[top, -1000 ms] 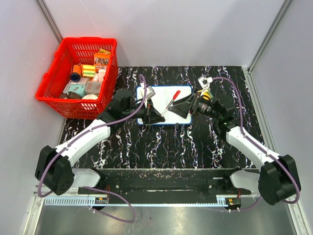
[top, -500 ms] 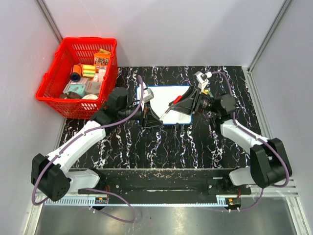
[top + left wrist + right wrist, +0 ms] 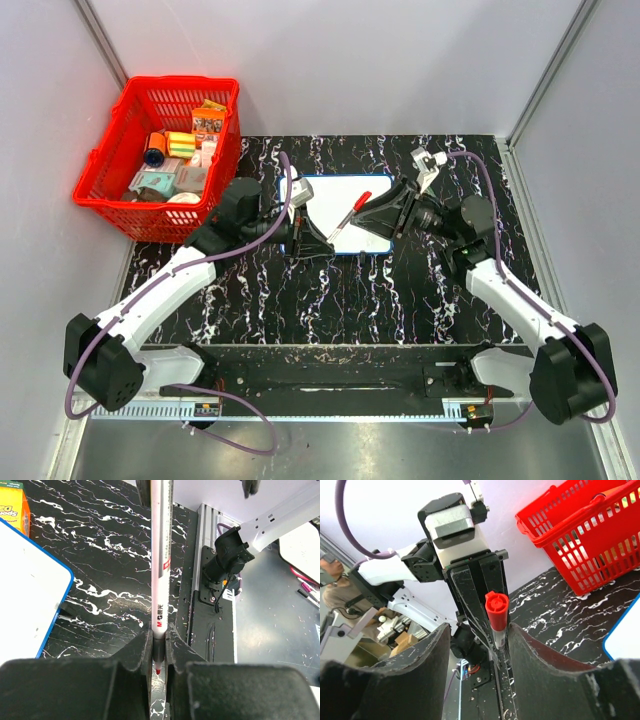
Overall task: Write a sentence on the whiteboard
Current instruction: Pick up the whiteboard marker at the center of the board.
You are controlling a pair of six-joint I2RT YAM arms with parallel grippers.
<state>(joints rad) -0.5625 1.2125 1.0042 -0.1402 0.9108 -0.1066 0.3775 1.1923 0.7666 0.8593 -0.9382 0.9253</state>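
Observation:
The whiteboard [image 3: 335, 195], white with a thin blue frame, lies flat on the black marbled table; its corner shows in the left wrist view [image 3: 25, 600]. No strokes of the sentence show on its visible part. My left gripper [image 3: 322, 238] [image 3: 159, 630] is shut on a white marker [image 3: 348, 215] [image 3: 161, 555], its red nib pointing back between the fingers. The marker's red cap end [image 3: 496, 607] points up and right over the board. My right gripper [image 3: 378, 213] [image 3: 479, 627] is open, its jaws standing on either side of that cap end.
A red basket [image 3: 180, 85] full of small packages stands at the back left; it also shows in the right wrist view [image 3: 590, 535]. A small orange box [image 3: 11, 502] lies beside the board. Grey walls enclose the table on three sides.
The left arm has risen and shifted slightly, still gripping the marker. The right gripper came in toward the cap end, then drew back slightly right with its wrist raised.

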